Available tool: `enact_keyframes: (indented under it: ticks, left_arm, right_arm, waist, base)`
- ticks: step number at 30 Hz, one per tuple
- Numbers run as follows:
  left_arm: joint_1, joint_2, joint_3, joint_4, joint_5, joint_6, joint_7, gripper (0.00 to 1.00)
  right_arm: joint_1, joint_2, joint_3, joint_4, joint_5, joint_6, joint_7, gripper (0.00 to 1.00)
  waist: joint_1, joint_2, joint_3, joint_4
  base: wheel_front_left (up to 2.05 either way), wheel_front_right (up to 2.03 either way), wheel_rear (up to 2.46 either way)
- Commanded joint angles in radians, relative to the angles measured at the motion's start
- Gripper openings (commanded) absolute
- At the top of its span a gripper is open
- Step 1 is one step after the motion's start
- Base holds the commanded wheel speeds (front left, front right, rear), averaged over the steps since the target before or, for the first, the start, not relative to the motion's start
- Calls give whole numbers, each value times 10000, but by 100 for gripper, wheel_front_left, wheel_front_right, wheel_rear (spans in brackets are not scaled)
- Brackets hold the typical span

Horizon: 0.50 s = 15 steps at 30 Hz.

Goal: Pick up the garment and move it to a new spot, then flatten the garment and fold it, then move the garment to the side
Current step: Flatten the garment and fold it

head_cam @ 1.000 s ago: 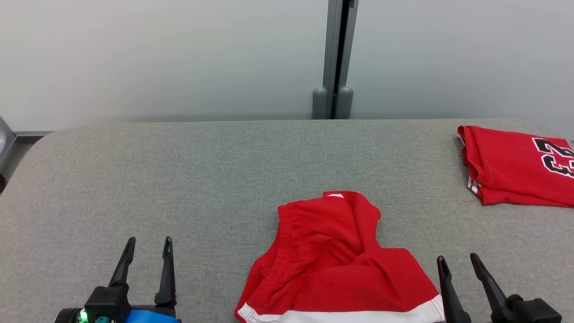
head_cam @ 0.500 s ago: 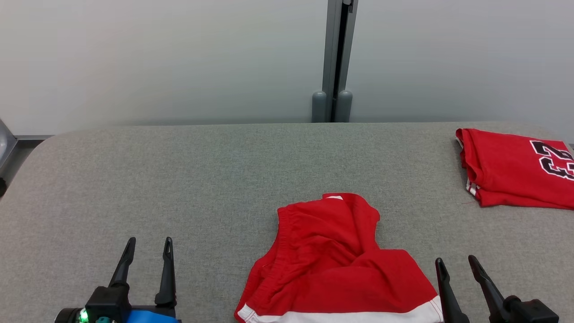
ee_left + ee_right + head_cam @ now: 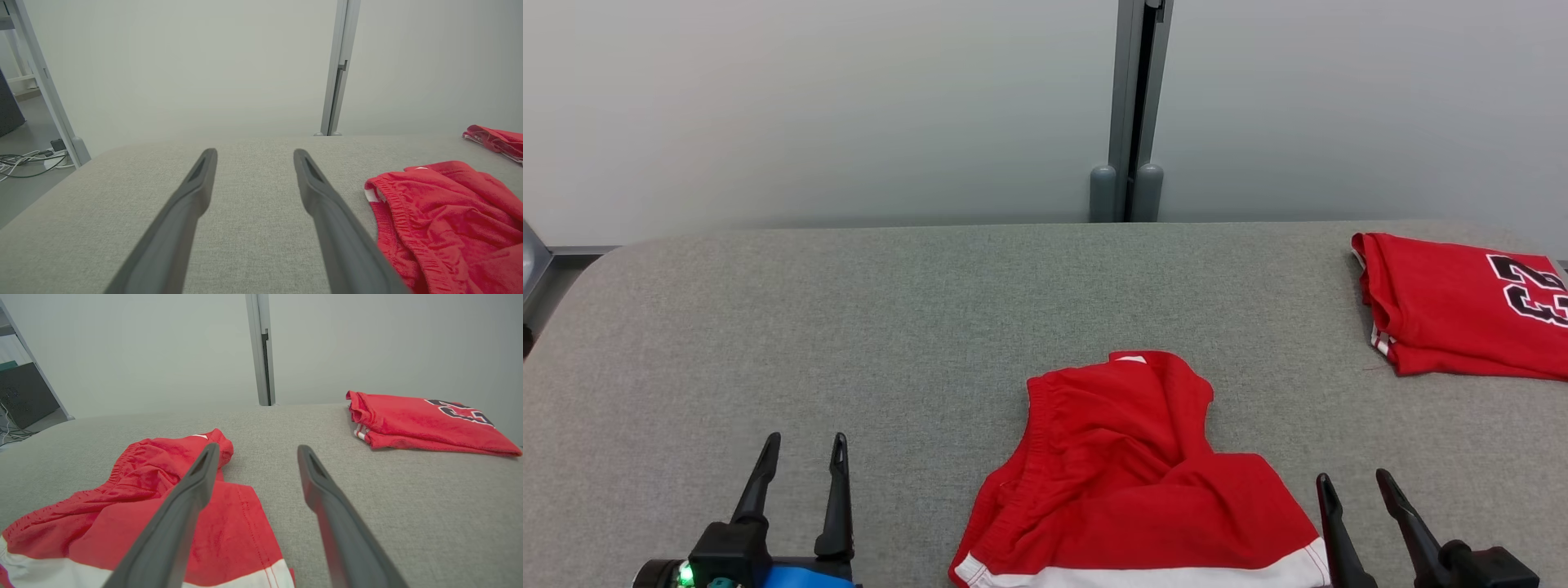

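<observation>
Red shorts (image 3: 1135, 474) lay crumpled on the grey desk (image 3: 849, 327) between my left claw (image 3: 805, 441) and my right claw (image 3: 1352, 479), both spread wide and holding nothing. A folded red jersey (image 3: 1445, 310) sat well apart at the desk's right end.

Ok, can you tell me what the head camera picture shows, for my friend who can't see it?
Crumpled red shorts with a white hem lie on a grey table, between the left gripper and right gripper, fingers spread open. A folded red jersey sits far right.
</observation>
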Motion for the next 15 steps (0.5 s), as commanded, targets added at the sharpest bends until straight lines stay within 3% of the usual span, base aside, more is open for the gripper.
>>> enact_keyframes:
  ticks: [1, 5, 15]
  left_arm:
    - [29, -4, -95, -58, -29, -45, -39, 100]
    - [-63, -8, -604, -26, -50, -117, -39, 100]
    - [-148, 349, -3240, 894, -371, -200, -39, 100]
  right_arm:
    - [43, -8, -34, 50, -33, 5, -25, 100]
    - [55, -8, -171, 282, -162, 5, 104, 100]
    - [-391, -392, 103, 1772, -178, 5, 178, 100]
  waist:
    - [0, 0, 4, -1]
    - [0, 0, 24, -4]
    - [0, 0, 265, -178]
  base:
    - [0, 0, 0]
    - [0, 0, 0]
    - [0, 0, 0]
